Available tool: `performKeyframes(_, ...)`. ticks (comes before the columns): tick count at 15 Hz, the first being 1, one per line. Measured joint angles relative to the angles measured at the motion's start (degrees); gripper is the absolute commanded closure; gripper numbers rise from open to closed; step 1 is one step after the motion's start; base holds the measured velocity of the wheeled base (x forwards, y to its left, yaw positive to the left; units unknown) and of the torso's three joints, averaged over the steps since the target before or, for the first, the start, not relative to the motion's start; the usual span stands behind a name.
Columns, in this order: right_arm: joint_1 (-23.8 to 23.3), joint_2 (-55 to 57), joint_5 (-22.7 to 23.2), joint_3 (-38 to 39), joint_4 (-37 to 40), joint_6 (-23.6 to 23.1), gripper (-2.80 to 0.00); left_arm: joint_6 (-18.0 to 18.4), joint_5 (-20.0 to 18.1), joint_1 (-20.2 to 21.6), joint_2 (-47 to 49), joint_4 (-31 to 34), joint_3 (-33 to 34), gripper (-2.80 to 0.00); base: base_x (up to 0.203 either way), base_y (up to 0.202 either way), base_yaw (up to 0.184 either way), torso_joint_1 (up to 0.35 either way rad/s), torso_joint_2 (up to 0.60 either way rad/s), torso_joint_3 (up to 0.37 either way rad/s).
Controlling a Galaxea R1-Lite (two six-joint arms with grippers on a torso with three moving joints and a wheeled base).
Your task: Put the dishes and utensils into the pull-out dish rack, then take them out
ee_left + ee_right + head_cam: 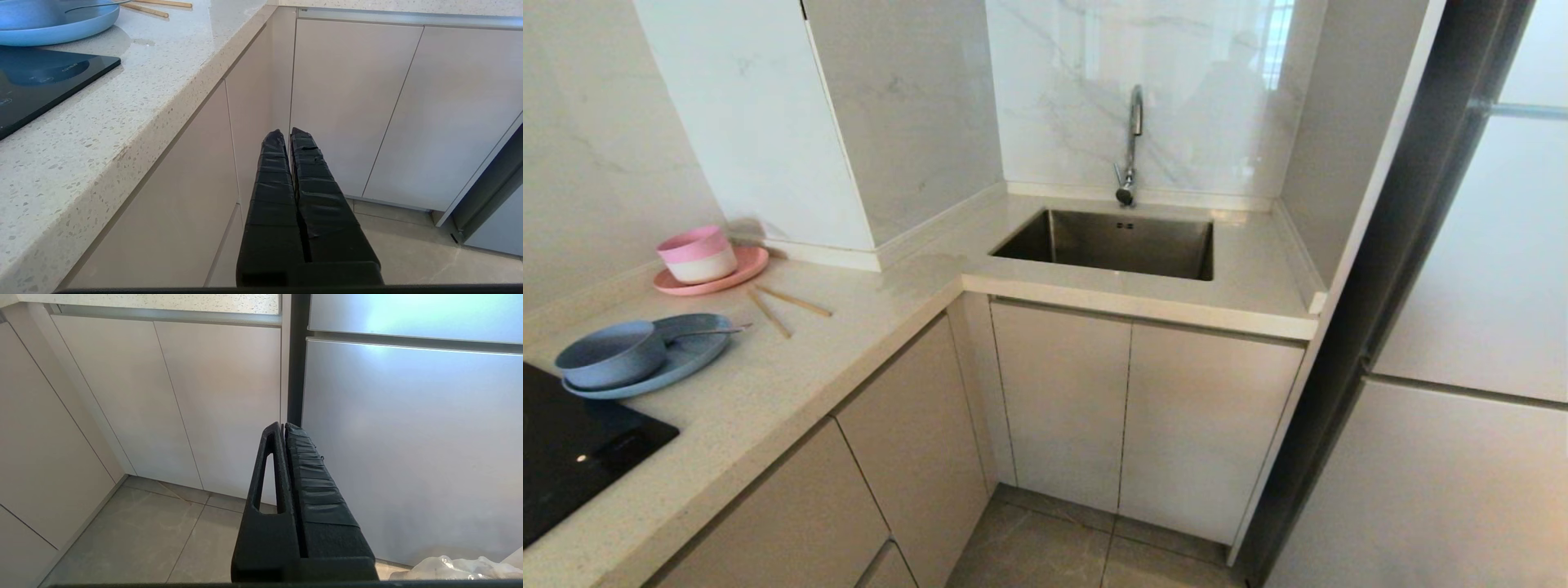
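A small pale-blue bowl (605,354) sits on a shallow pale-blue plate (686,359) on the left counter, with a slim silver utensil (707,331) lying across the plate. Two wooden chopsticks (783,305) lie on the counter just behind. The plate (61,28) and chopsticks (157,6) also show in the left wrist view. The pull-out dish rack is out of view; all cabinet fronts are closed. My left gripper (289,134) is shut and empty, low in front of the cabinets. My right gripper (284,426) is shut and empty, well above the floor in front of the sink cabinets and fridge. Neither arm shows in the head view.
A pink-and-white bowl (697,253) on a pink plate (739,271) stands at the back left. A black cooktop (572,449) lies at the counter's near left. The steel sink (1119,241) with its faucet (1131,147) fills the corner. A fridge (1470,327) stands on the right.
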Motion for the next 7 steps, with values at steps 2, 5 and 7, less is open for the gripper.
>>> performKeyframes(2, 0.00, 0.00, 0.00, 0.00, 0.00, 0.00, 0.00, -0.01, 0.00, 0.00, 0.00, 0.00, 0.00, 0.00, 0.000, 0.000, 0.000, 0.000, 0.00, 0.000)
performKeyframes(5, 0.00, 0.00, -0.01, 0.00, -0.02, -0.01, 0.00, -0.04, -0.02, 0.00, 0.00, 0.00, 0.00, 0.00, 0.000, 0.000, 0.000, 0.000, 0.00, 0.000)
performKeyframes(7, 0.00, 0.00, -0.01, 0.00, -0.02, 0.00, 0.00, 0.00, 0.02, 0.00, 0.00, 0.00, 0.00, 0.00, 0.000, 0.000, 0.000, 0.000, 0.00, 0.000)
